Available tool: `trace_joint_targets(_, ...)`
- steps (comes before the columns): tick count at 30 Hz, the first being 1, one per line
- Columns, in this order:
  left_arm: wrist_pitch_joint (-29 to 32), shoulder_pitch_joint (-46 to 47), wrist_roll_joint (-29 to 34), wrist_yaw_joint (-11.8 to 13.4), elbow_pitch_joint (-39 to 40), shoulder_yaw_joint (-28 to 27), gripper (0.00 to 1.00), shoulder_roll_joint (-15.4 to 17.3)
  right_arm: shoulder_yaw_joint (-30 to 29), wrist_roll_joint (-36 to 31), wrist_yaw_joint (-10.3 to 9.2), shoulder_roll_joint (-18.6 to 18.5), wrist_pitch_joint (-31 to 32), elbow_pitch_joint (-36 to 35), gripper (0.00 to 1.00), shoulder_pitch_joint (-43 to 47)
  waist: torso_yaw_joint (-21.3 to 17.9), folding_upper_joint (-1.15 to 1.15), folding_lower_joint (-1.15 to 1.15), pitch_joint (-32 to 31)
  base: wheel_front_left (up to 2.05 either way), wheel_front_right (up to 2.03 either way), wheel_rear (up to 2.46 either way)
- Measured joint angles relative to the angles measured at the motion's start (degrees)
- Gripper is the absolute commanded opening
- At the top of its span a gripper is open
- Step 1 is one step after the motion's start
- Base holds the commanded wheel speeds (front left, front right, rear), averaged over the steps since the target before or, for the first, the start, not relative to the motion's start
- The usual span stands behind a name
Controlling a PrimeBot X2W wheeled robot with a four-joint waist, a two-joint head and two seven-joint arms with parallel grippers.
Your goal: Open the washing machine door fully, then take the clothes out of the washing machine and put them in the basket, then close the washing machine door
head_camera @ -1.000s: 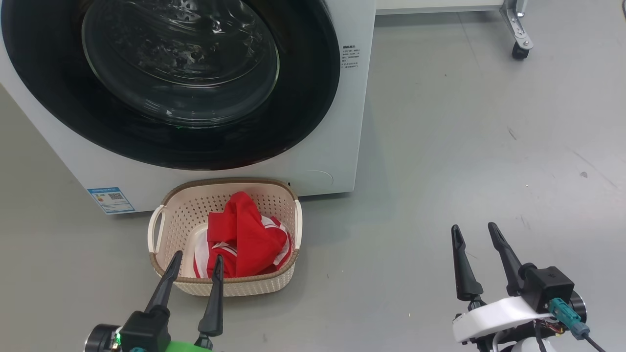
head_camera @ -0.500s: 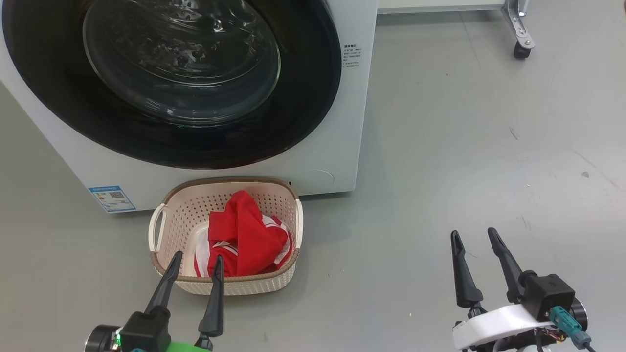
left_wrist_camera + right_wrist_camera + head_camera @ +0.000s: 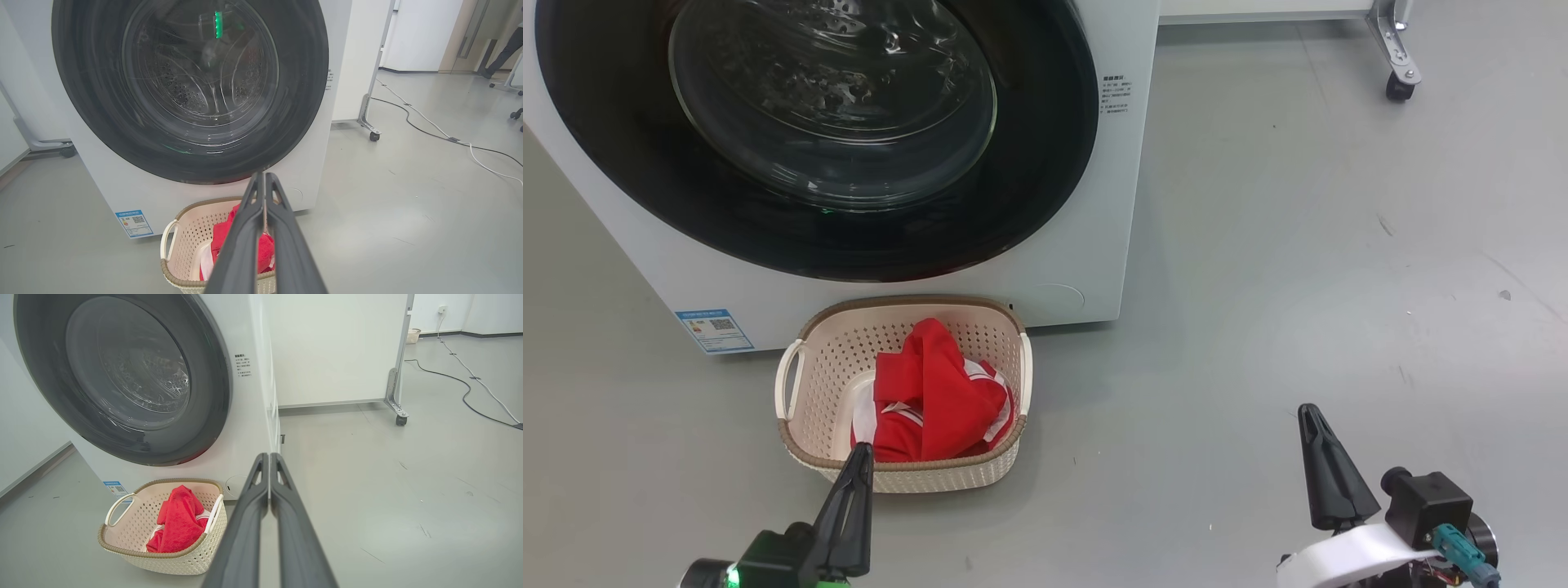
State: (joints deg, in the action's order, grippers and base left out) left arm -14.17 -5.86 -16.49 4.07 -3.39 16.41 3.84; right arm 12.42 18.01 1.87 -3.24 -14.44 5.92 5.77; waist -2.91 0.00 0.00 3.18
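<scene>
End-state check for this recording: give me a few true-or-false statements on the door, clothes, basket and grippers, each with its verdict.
1. The washing machine door is closed against the washing machine. True.
2. The clothes lie inside the washing machine. False: they lie in the basket.
3. The basket stands on the floor in front of the washing machine. True.
4. The left gripper is holding the clothes. False: it is shut and empty.
5. The right gripper is wide open. False: its fingers are pressed together.
</scene>
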Motion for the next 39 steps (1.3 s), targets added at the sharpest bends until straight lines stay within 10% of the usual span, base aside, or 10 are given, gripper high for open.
trace_joint_targets(39, 3.6, -1.3, -25.3, -2.0, 0.1, -3.8, 0.00, 0.1, -3.8, 24.7, 0.58, -0.2, 4.2, 0.0, 0.00, 0.5, 0.9, 0.00, 0.00, -0.8, 0.00, 0.00, 0.00)
